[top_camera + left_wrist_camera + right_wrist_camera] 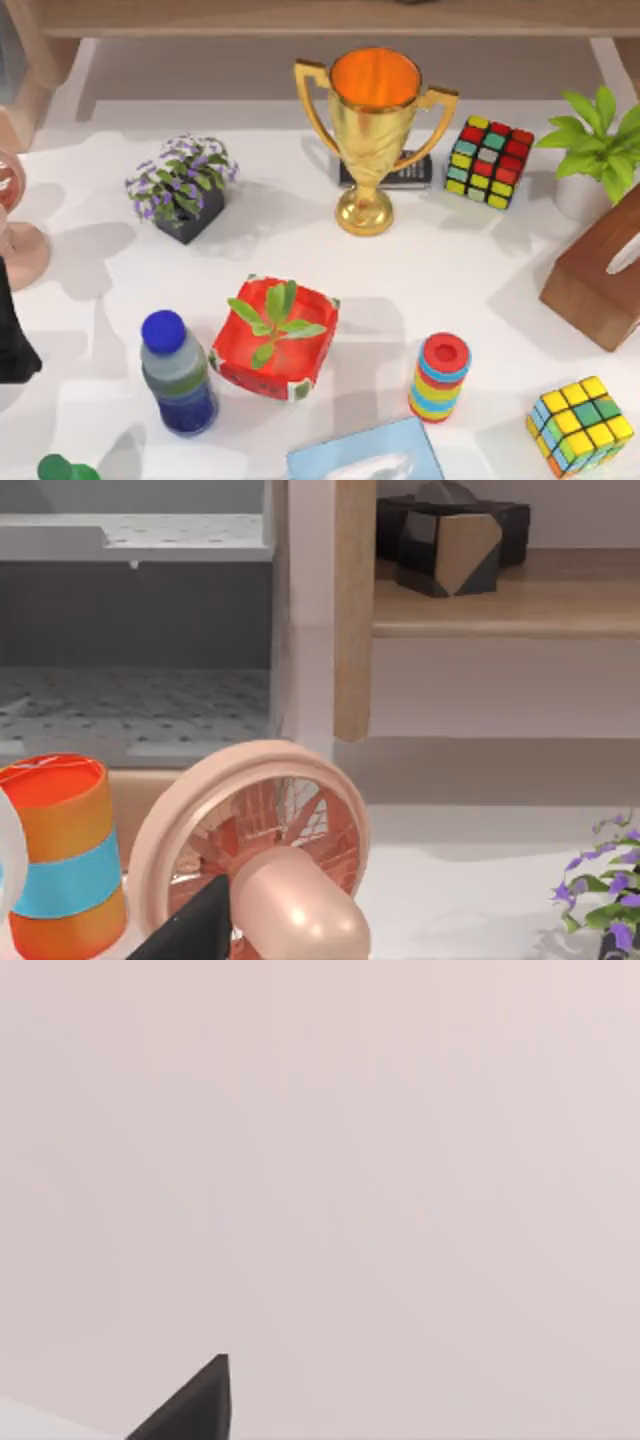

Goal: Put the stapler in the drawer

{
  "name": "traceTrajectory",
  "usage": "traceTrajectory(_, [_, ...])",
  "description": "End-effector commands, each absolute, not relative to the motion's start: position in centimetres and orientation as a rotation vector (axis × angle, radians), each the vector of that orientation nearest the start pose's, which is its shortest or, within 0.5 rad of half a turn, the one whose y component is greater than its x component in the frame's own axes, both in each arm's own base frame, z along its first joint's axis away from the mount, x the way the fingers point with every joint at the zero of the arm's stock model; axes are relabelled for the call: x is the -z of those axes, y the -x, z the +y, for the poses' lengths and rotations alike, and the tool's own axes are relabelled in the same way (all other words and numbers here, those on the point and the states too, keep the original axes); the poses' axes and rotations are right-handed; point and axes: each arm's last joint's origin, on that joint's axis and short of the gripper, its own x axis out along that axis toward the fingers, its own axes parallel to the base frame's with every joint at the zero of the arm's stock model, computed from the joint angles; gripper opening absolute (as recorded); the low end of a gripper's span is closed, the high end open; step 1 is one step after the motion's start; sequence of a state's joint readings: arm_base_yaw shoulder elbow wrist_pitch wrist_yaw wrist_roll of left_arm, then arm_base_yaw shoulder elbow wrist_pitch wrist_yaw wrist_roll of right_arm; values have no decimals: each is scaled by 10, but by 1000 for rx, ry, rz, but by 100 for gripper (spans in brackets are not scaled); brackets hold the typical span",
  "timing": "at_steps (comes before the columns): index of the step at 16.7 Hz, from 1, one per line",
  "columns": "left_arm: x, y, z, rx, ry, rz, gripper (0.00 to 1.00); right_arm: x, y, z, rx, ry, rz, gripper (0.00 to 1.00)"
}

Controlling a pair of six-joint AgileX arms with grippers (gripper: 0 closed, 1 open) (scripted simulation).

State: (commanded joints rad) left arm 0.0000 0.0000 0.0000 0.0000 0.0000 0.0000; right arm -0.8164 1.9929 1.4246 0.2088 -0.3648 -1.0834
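Observation:
The stapler is out of view. At the top view's left edge a black part of my left arm stands beside a pink fan. In the left wrist view one black fingertip shows close to the same fan. Beyond the fan is an open grey compartment with a speckled floor; I cannot tell whether it is the drawer. The right wrist view faces a plain pale surface, with one black fingertip low in the picture.
On the table stand a gold trophy, two Rubik's cubes, a red square planter, a blue-capped bottle, a striped ring stack, a purple flower pot and a wooden tissue box.

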Motion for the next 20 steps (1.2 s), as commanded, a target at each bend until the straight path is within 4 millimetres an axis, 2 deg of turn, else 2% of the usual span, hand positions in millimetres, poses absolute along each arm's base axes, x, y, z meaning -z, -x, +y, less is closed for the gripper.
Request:
traceTrajectory(2, [-160,-106,-1,0,0,0,100,-201,-302,-330,248,991,445,100])
traceTrajectory(4, [-160,-106,-1,0,0,0,100,-175,-277,-323,260,1107,400,100])
traceTrajectory(7, [-160,-106,-1,0,0,0,100,-137,-249,-296,237,1259,334,100])
traceTrajectory(10, [-160,-106,-1,0,0,0,100,-110,-232,-257,177,1389,248,100])
traceTrajectory(15, [-160,-106,-1,0,0,0,100,-91,-225,-196,48,1537,69,100])
traceTrajectory(18, [-160,-106,-1,0,0,0,100,-89,-225,-179,8,1570,8,100])
traceTrajectory(20, [-160,-106,-1,0,0,0,100,-89,-225,-179,8,1571,8,100])
